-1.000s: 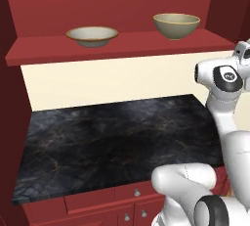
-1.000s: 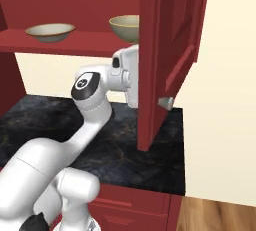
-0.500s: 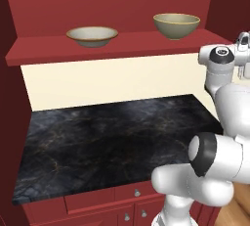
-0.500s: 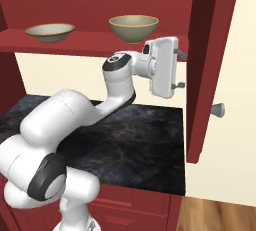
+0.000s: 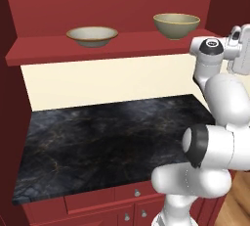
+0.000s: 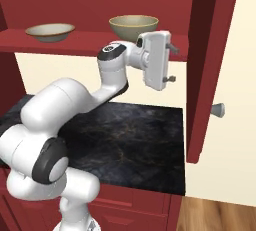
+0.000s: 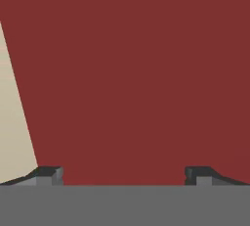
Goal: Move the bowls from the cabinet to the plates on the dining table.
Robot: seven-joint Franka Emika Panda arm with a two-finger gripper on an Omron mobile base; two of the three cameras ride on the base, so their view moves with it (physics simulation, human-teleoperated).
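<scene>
Now cabinet door [image 6: 202,70] has swung open; gripper [image 6: 171,64] backed off, jaws wide (empty); both bowls [image 6: 133,26] reachable.

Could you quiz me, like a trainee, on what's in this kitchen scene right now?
1. True or false: the olive-tan bowl stands on the red shelf.
2. Which bowl is nearer the claw: A) cream-white bowl, B) olive-tan bowl?
3. Fill in: the claw is ____ and holds nothing.

Key: 1 true; 2 B; 3 open.
</scene>
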